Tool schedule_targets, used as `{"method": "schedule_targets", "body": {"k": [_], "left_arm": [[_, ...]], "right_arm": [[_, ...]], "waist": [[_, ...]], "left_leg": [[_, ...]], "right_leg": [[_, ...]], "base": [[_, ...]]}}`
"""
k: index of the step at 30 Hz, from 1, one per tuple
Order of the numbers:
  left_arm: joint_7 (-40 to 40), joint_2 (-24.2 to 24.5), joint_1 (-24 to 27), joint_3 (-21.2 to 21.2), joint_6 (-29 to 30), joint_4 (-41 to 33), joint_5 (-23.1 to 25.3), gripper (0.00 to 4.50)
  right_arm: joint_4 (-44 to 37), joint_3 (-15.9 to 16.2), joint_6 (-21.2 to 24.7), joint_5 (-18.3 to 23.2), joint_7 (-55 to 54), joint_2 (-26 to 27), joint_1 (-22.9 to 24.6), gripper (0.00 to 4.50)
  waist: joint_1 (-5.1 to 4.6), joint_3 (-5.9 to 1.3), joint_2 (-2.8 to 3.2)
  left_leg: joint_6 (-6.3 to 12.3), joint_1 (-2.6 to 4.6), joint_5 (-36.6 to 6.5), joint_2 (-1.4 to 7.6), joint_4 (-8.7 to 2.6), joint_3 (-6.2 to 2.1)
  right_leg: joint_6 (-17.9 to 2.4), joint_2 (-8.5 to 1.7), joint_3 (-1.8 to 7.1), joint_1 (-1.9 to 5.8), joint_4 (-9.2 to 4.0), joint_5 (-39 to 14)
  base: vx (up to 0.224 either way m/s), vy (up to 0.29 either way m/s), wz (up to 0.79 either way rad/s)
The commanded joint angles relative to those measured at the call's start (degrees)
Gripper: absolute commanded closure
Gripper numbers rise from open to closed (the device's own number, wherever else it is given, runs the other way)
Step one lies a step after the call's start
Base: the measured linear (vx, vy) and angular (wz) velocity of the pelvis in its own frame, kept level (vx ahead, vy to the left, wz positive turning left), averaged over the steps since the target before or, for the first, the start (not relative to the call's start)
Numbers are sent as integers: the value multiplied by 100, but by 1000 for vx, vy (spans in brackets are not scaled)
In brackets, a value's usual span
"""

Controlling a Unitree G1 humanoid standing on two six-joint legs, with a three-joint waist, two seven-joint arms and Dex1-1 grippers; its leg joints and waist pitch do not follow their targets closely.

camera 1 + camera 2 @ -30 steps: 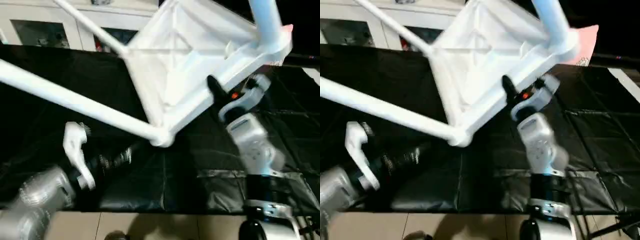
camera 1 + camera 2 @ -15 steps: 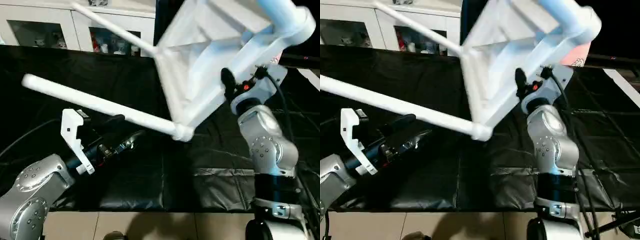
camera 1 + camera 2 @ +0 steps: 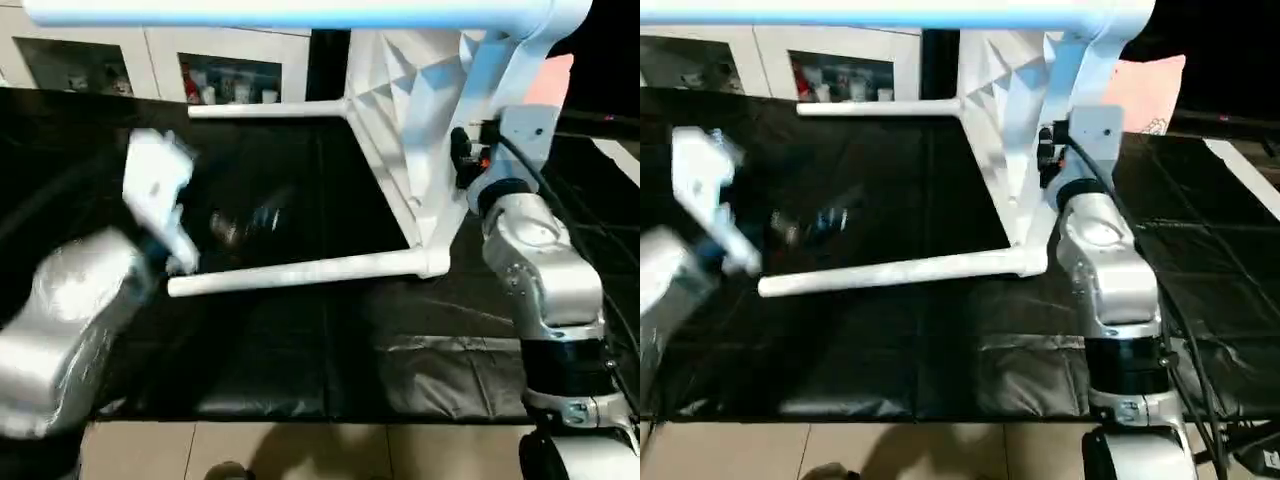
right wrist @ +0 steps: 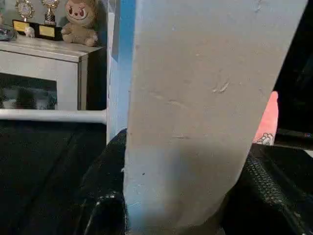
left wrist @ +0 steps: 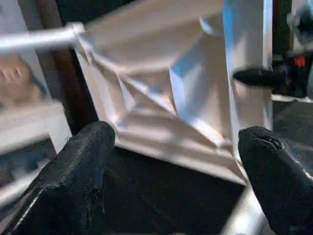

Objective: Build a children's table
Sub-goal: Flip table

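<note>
A white cabinet with glass doors stands behind the work surface, small figures on its shelves; the right wrist view shows a plush toy and trophies on top of a cabinet. A black, creased, slightly glossy cloth covers the work surface, with pale floor tiles at the near edge and a pink object behind on the right.

The children's table is lifted and tipped on its side above the cloth, its ribbed white plastic underside facing left. Three smooth, tapered tube legs stick out leftward: one along the top of the view, one further back, one low and near.

The right gripper clamps the tabletop's rim, black fingers on either side of it. The left gripper is spread wide and holds nothing, facing the underside, its blurred arm near the low leg's free end
</note>
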Motion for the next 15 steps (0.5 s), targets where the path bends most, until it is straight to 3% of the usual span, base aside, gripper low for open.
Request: {"method": "schedule_targets", "body": {"k": [1,3,4,5,7,8,9,12,15], "left_arm": [[42,121,-111,-144,-95,25,274,0],[-8,313,-232,-279,-244,51,579,0],[-30,547,-476,-473,-563,136,1065,0],[-26,604,-557,-520,-663,163,1204,0],[37,825,-995,-736,-1213,313,1896,0],[54,869,-1091,-780,-1335,347,2045,0],[75,866,-1119,-781,-1367,354,2074,0],[242,841,-1371,-775,-1693,405,2310,0],[478,908,-1707,-795,-2142,535,2716,0]], "right_arm": [[-179,76,8,-402,-137,-45,-67,262],[-143,141,24,-419,-122,0,-48,262],[-57,248,46,-450,-85,39,-5,262],[-29,279,49,-457,-72,48,10,262],[159,401,-2,-500,-27,86,89,262],[203,424,-18,-508,-20,93,106,206],[224,427,-29,-510,-17,93,107,192],[428,438,-145,-525,0,92,102,172],[804,176,-613,-378,78,197,31,159]], "waist": [[-41,-373,40],[-43,-371,40],[-48,-357,47],[-34,-365,72],[-38,-359,71],[-49,-362,65],[-53,-350,56],[-65,-372,83],[-78,-401,74]], "left_leg": [[-563,115,-939,115,-383,-8],[-564,115,-957,118,-385,-11],[-560,118,-1038,121,-397,-18],[-565,146,-1104,123,-388,-17],[-581,135,-1146,122,-395,-28],[-657,128,-1155,136,-405,-48],[-659,122,-1172,134,-409,-46],[-691,108,-1102,118,-391,-34],[-643,99,-1045,122,-366,-35]], "right_leg": [[-323,-281,235,231,-354,-858],[-310,-281,233,229,-354,-901],[-261,-279,231,211,-376,-1059],[-208,-279,233,187,-390,-1164],[-177,-286,233,195,-396,-1237],[-214,-309,226,215,-368,-1212],[-226,-308,227,207,-381,-1228],[-323,-314,238,214,-361,-1089],[-422,-319,233,228,-331,-855]], "base": [[0,0,0],[0,0,0],[0,0,0],[0,0,0],[0,0,0],[0,0,0],[0,0,0],[0,0,0],[0,0,0]]}}
